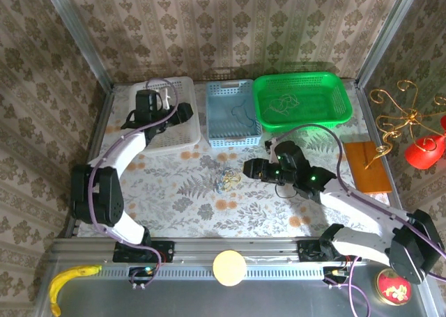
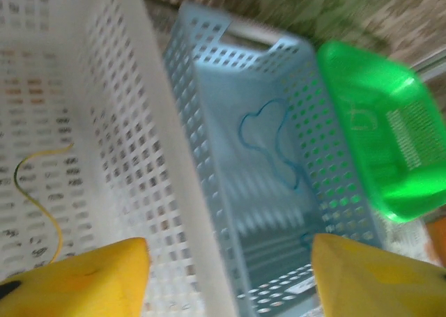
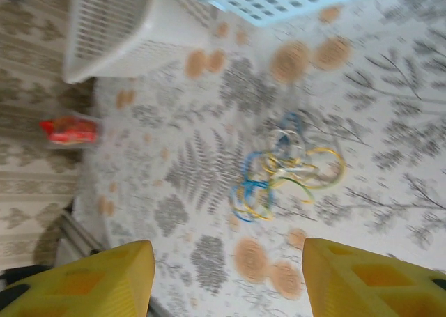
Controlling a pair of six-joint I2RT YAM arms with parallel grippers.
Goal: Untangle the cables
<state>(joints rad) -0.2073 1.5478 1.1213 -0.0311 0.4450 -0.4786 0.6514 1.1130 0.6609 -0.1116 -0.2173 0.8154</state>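
Grippers first: the left gripper (image 2: 230, 261) is released, yellow fingers (image 2: 83, 279) spread wide with nothing between them, hanging over the white basket (image 1: 182, 144) at the far left corner of the table (image 1: 174, 205). Inside that basket lies one thin yellow cable (image 2: 19, 178), loose on the bottom. Next along the far edge is the blue basket (image 2: 209, 122), with a single blue cable (image 2: 268, 143) curled on its floor. Past that, toward the far right corner, is the green basket (image 2: 362, 73), holding a pale cable (image 2: 361, 118) that's honestly hard to make out. The right gripper (image 3: 228, 261) is let go too, jaws apart and holding nothing, well above the middle of the table. Just beyond its fingers sits the tangle of cables (image 3: 286, 174), a knot of yellow, blue and pale loops lying flat on the table, well apart from all three baskets.
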